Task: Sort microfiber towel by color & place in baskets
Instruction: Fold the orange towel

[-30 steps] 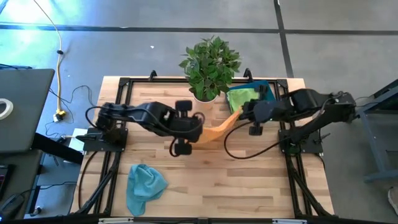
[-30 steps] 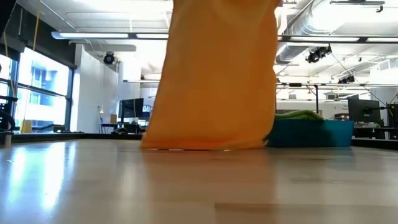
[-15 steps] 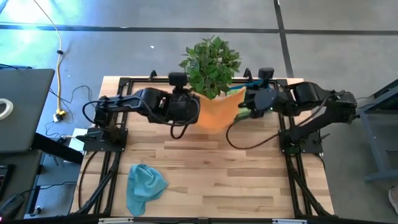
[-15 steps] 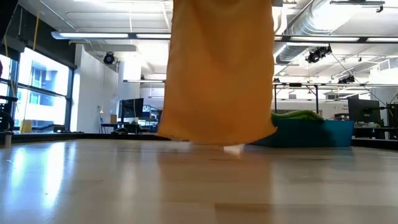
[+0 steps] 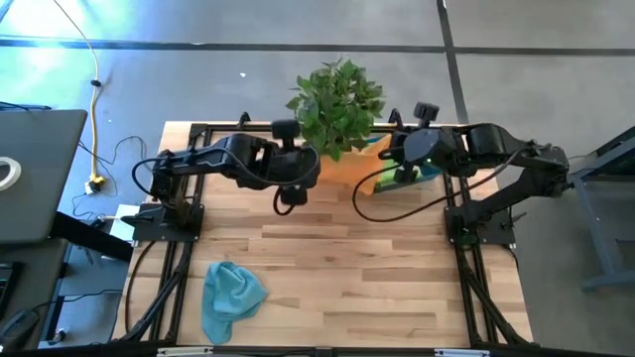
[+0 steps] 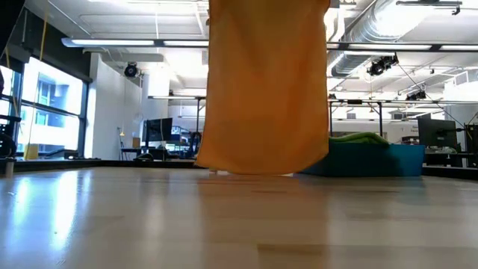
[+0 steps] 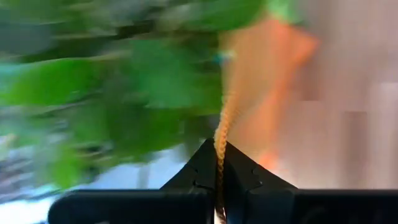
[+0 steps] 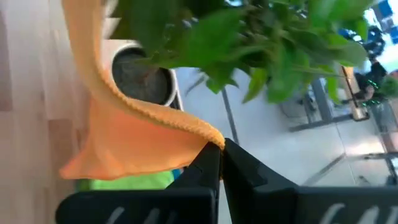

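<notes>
While both grippers, L [image 7: 219,163] & R [image 8: 221,154], pinch orange towel [image 6: 265,90], it hangs beside plant [image 5: 337,99].

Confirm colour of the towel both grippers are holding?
Orange towel; it shows best in the low view.

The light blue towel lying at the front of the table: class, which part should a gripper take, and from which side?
Grip a raised fold near the top of the light blue towel, coming straight down from above. It lies crumpled in a loose heap on the table, so edges sit flat while folds stand up for the fingers.
</notes>
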Tool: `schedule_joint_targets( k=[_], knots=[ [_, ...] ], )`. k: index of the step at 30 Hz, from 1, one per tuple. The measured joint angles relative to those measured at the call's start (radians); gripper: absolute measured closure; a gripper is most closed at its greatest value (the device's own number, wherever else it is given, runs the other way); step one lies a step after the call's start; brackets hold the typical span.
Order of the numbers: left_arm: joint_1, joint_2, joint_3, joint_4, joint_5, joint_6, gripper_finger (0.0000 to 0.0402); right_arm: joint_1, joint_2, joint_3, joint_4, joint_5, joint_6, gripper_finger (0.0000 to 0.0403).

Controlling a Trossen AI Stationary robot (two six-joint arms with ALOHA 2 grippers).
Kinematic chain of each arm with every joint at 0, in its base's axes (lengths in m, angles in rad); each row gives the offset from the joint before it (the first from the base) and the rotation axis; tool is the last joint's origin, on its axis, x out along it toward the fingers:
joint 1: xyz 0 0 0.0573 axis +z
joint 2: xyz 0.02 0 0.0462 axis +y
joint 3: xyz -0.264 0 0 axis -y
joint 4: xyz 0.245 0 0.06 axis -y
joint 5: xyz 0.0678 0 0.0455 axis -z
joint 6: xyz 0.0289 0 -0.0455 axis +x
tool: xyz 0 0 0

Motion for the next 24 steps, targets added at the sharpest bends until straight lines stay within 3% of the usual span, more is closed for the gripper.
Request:
schedule_joint_targets(
  k=[3,7,13,16,19,24],
  knots=[
    [-0.002,0.000,0.000,0.000,0.095,0.004,0.0401,-0.011,0.000,0.000,0.001,0.005,-0.039,0.0403],
    [0.033,0.000,0.000,0.000,0.017,0.031,0.0401,-0.068,0.000,0.000,0.007,0.095,-0.104,0.0403],
    [0.108,0.000,0.000,0.004,-0.042,-0.009,0.0401,-0.161,0.000,0.000,0.029,0.066,-0.130,0.0403],
    [0.121,0.000,0.000,0.000,0.029,-0.080,0.0401,-0.172,0.000,0.000,0.015,-0.019,-0.058,0.0403],
    [0.106,0.000,0.000,-0.007,0.165,-0.149,0.0401,-0.159,0.000,0.000,-0.036,-0.104,0.052,0.0403],
    [0.032,0.021,0.000,-0.013,0.469,-0.314,0.0401,-0.122,0.000,0.000,-0.170,-0.476,0.346,0.0403]
  ],
)
